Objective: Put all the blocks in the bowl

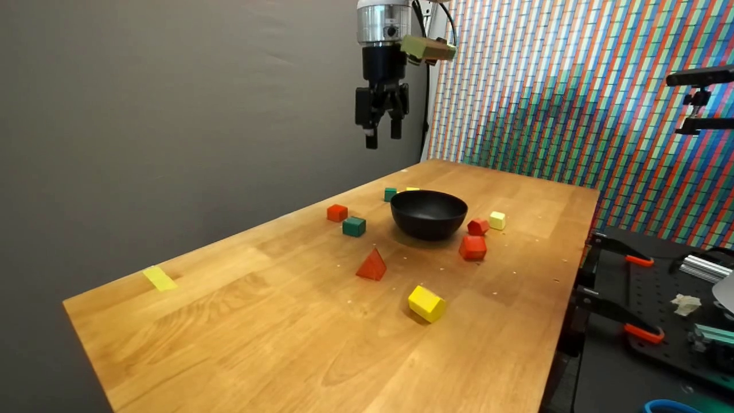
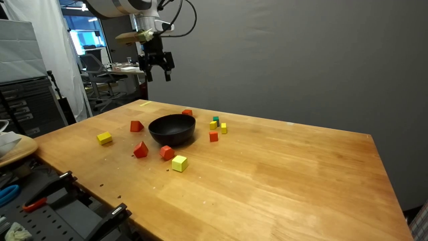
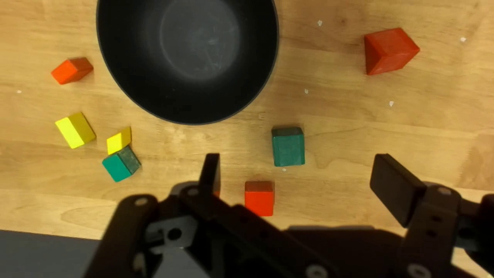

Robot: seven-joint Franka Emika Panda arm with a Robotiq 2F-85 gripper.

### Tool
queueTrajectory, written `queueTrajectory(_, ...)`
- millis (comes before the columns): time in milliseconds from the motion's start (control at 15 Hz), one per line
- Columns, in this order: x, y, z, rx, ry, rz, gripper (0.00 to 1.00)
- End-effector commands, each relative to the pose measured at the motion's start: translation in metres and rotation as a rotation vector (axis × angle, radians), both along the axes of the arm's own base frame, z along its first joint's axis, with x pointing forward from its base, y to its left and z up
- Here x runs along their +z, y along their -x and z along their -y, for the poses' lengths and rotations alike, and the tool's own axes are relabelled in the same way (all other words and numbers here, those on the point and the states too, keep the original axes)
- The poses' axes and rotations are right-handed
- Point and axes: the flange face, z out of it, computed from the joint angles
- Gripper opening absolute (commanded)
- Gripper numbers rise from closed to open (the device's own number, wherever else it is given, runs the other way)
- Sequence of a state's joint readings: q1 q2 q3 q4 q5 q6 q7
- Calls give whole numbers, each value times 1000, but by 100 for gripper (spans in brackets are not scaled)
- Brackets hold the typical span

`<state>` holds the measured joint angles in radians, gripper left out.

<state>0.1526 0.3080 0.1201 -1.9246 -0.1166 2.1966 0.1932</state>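
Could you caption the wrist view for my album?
Past the open gripper: red, yellow and green blocks scattered outside a black bowl on a wooden tabletop.

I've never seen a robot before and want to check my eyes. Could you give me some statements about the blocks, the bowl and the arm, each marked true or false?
1. The black bowl stands upright on the table. True.
2. The black bowl is full of blocks. False: none shows inside it.
3. The end effector is open. True.
4. The end effector rests on the table. False: it hangs above the table.
5. In the wrist view, a small yellow block lies close beside a green block. True; whether they touch is hard to tell.
6. Every block is yellow or green. False: a red block, for one, shows in the wrist view.
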Motion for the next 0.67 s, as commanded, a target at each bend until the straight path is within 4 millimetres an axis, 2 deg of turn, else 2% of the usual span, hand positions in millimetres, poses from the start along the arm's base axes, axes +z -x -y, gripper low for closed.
queueTrajectory(0,-39,1,-14,124,24,-44,100)
queueTrajectory(267,-85,-3,-31,237,9,-80,100)
queueTrajectory(600,-123,-25,-16,257,-34,-74,100)
